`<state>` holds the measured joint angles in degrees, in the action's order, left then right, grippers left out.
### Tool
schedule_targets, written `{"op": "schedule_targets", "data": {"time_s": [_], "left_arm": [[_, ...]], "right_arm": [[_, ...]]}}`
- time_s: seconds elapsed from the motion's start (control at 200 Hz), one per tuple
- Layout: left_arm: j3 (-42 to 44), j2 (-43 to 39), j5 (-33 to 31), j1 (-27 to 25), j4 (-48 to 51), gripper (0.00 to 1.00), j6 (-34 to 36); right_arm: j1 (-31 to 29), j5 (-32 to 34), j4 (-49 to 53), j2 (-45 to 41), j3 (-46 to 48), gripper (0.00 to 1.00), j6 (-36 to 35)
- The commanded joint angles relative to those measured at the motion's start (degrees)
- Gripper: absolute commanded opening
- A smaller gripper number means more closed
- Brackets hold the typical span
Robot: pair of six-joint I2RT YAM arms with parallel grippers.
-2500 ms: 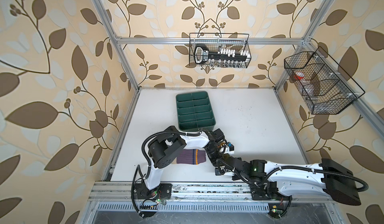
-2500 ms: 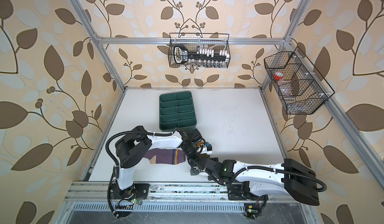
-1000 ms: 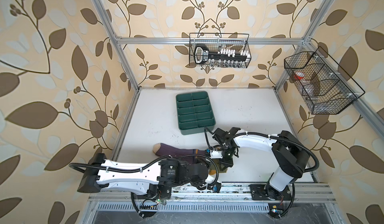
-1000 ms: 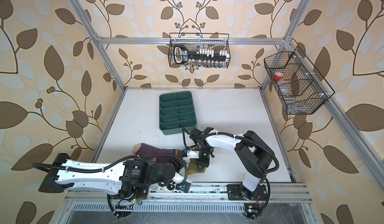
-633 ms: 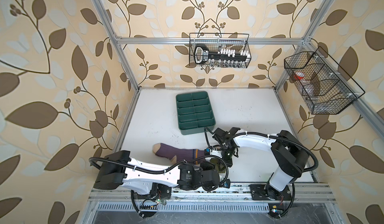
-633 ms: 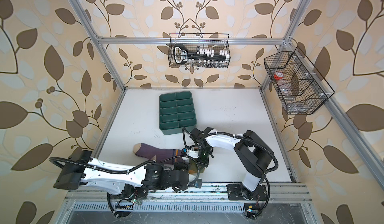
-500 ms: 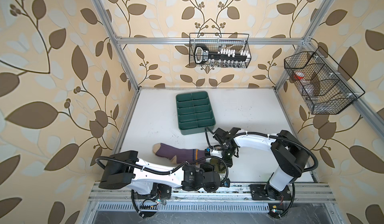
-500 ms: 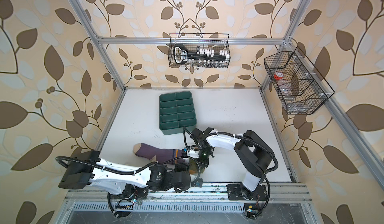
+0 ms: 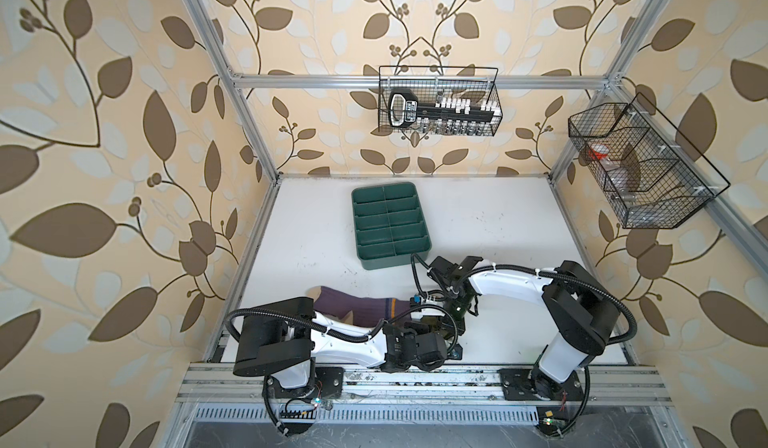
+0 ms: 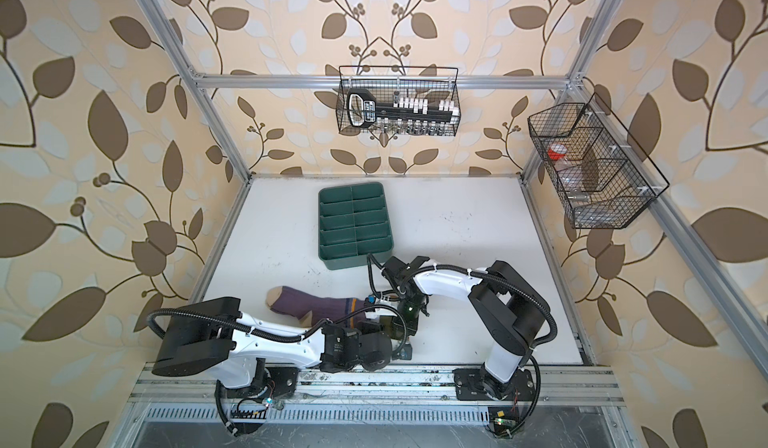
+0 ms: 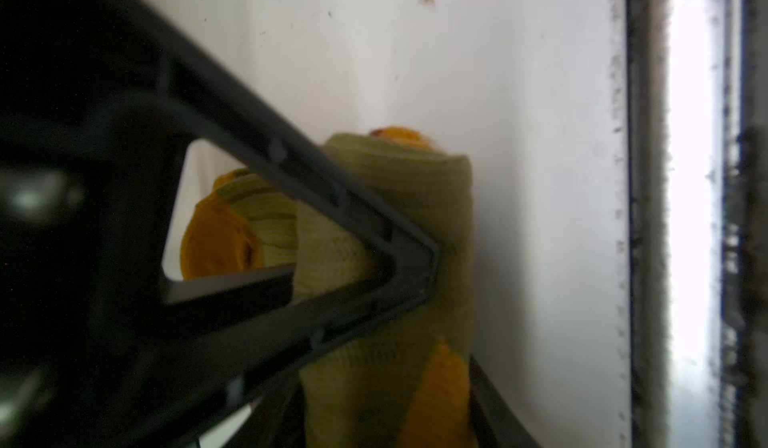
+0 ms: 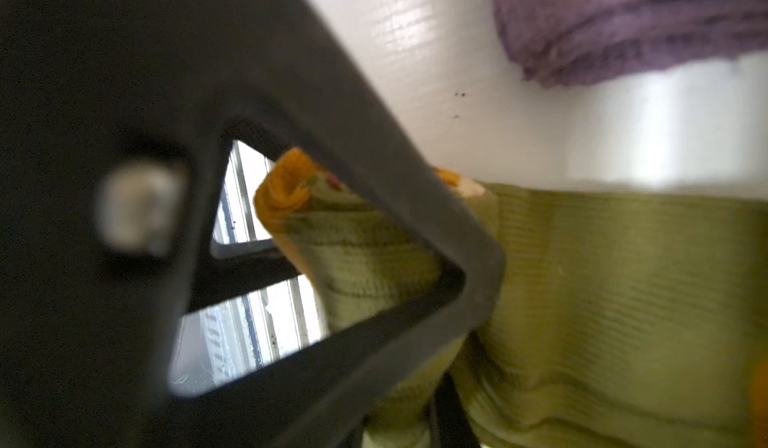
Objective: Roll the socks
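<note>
The left gripper (image 11: 454, 321) had narrowed round the rolled olive sock (image 11: 386, 217), grip unclear, while the right gripper (image 12: 461, 350) pinched it, so the roll looked nearly secured

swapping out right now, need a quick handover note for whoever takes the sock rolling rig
Left gripper: jaws stand around the rolled end of the green sock; can't tell if it is clamped.
Right gripper: shut on a fold of the green sock.
Green sock: near the front edge of the table, between both grippers, partly rolled.
Purple sock: flat on the table beside them, unheld.
Done: green roll started.
Left: finish the green roll, then roll the purple sock.
</note>
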<state>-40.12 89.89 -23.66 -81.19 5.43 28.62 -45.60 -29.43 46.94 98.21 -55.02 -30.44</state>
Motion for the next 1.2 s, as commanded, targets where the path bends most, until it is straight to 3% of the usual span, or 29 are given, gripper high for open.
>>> {"op": "schedule_targets", "data": {"time_s": [0.0, 0.14, 0.255, 0.395, 0.525, 0.545, 0.595, 0.61, 0.62, 0.835, 0.89, 0.975, 1.06, 1.195], "left_arm": [[-1.2, 2.8, 3.2, 0.5, -1.7, 0.42, -0.3], [-1.9, 4.1, 5.6, 0.6, -0.5, 0.14, -0.7], [-2.6, 4.7, 8.8, 0.8, 1.8, 0.01, -0.9], [-3.2, 4.7, 12.6, 1.3, 4.6, 0.00, -1.8], [-5.0, 5.6, 17.3, 1.9, 8.1, 0.00, -3.3], [-5.3, 5.8, 18.0, 2.1, 8.8, 0.00, -3.6], [-6.2, 6.5, 19.5, 2.5, 10.1, 0.00, -4.3], [-6.5, 6.7, 20.2, 2.7, 10.6, 0.00, -4.4], [-6.8, 6.8, 20.6, 2.9, 10.9, 0.00, -4.5], [-13.2, 8.9, 31.7, 9.6, 18.5, 0.00, -9.1], [-16.2, 10.4, 36.1, 11.5, 22.6, 0.00, -9.5], [-21.8, 14.6, 42.4, 14.4, 28.3, 0.00, -10.3], [-26.3, 20.3, 49.0, 16.9, 32.3, 0.00, -11.8], [-29.1, 27.3, 57.0, 20.0, 32.4, 0.00, -16.2]], "right_arm": [[0.0, 0.3, -1.2, 0.3, 1.4, 0.00, -0.6], [0.2, 0.6, -1.5, -0.2, 1.4, 0.01, -0.5], [0.5, 3.3, -2.9, -2.0, 1.9, 0.29, 0.2], [2.0, 9.1, -4.8, -7.8, 3.5, 0.63, 1.1], [5.7, 15.5, -9.0, -18.6, 5.9, 0.68, 3.7], [6.3, 16.8, -10.3, -20.7, 6.5, 0.79, 4.5], [8.3, 19.8, -13.4, -26.7, 8.3, 0.82, 5.9], [8.9, 21.5, -14.8, -28.6, 9.0, 0.97, 6.9], [9.3, 22.4, -15.8, -30.0, 9.5, 0.99, 7.5], [24.8, 42.8, -29.6, -56.7, 18.2, 1.00, 18.7], [28.7, 45.0, -30.6, -62.7, 18.6, 1.00, 20.5], [33.2, 44.3, -32.3, -70.6, 19.1, 1.00, 21.3], [35.5, 39.0, -32.3, -76.0, 18.9, 1.00, 17.7], [35.2, 17.4, -20.2, -78.8, 16.6, 1.00, -0.7]]}}
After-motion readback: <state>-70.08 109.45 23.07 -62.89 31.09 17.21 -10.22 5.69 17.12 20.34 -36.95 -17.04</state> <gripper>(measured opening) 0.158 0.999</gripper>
